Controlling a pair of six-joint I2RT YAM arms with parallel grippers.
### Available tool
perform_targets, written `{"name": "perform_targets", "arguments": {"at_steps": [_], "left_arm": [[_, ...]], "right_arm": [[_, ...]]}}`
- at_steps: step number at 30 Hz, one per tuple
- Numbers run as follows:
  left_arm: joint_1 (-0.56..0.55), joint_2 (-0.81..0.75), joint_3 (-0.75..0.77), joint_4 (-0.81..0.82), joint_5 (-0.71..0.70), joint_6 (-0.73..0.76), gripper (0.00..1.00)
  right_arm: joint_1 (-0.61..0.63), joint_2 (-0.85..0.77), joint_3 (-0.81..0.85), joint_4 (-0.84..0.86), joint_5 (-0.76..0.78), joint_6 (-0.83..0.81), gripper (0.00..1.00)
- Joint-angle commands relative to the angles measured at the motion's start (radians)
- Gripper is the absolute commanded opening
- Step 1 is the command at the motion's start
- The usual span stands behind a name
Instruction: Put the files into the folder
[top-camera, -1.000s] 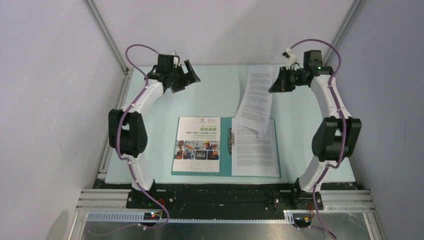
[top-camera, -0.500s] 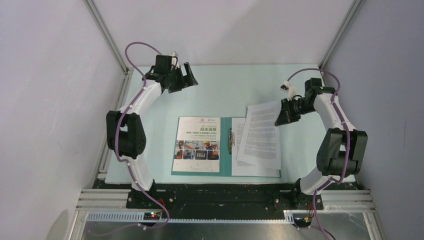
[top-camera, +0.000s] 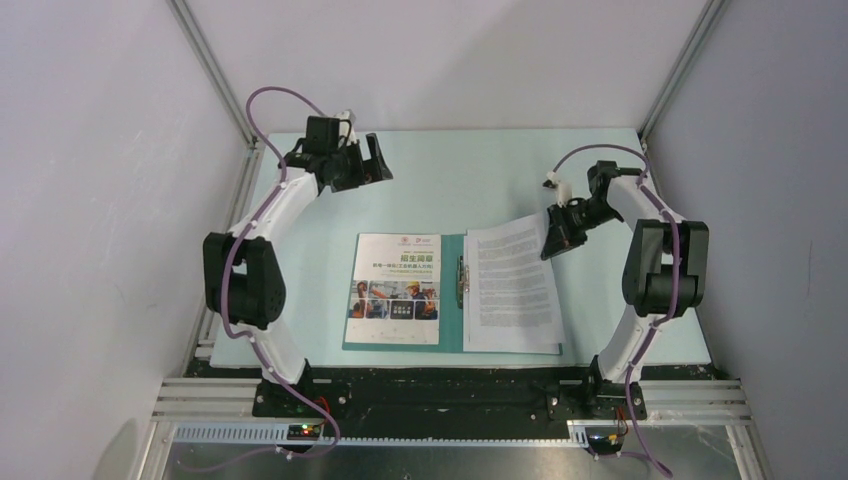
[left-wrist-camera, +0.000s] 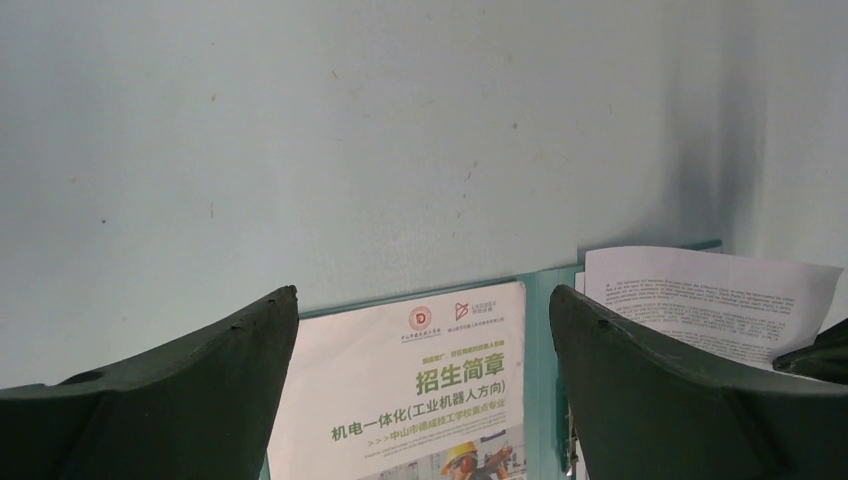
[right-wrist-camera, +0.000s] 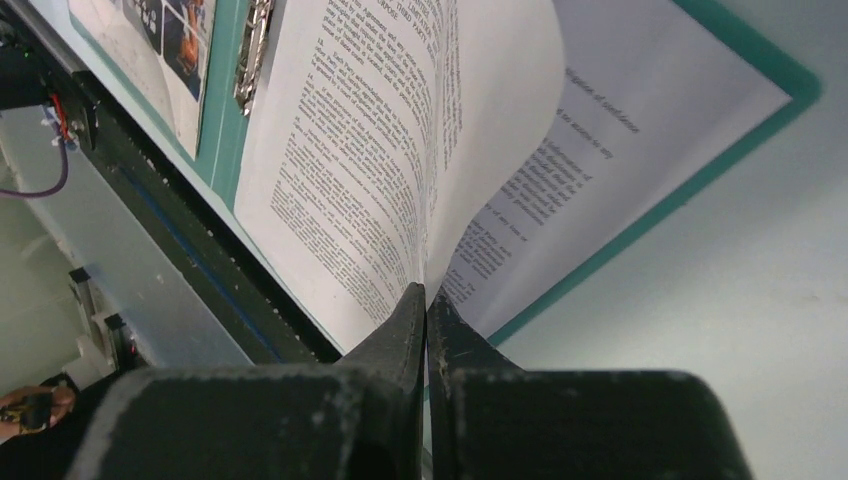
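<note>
The right gripper (right-wrist-camera: 427, 295) pinched a text sheet (top-camera: 512, 285) over the folder's (top-camera: 451, 300) right half; the left gripper (top-camera: 368, 165) gaped beyond its brochure (top-camera: 395, 290).

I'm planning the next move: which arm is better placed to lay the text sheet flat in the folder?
Right. The right end effector is shut on the edge of the text sheet, over the right half of the folder; the left end effector hangs open and empty near the far edge of the table.

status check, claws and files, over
Left claw open, hovering at far side. Right claw shut on text sheet, corner lifted over right half of folder. Brochure on left half. Nothing in the way.
</note>
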Motion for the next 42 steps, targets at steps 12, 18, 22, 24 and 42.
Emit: {"name": "perform_targets", "arguments": {"at_steps": [12,18,22,24,42], "left_arm": [[0.005,-0.100,-0.052,0.005,-0.016,0.036,1.00],[0.006,-0.112,-0.069,0.006,-0.022,0.029,1.00],[0.006,-0.118,-0.079,0.005,-0.028,0.028,1.00],[0.006,-0.122,-0.083,0.005,-0.028,0.027,1.00],[0.006,-0.111,-0.081,0.006,-0.026,0.021,1.00]], "right_arm": [[0.036,0.009,0.012,-0.034,0.004,0.057,0.00],[0.035,-0.011,-0.040,0.013,-0.015,0.182,0.00],[0.034,-0.016,-0.060,0.034,-0.028,0.226,0.00],[0.032,-0.015,-0.061,0.043,-0.037,0.247,0.00],[0.043,-0.003,-0.071,0.063,0.020,0.269,0.00]]}}
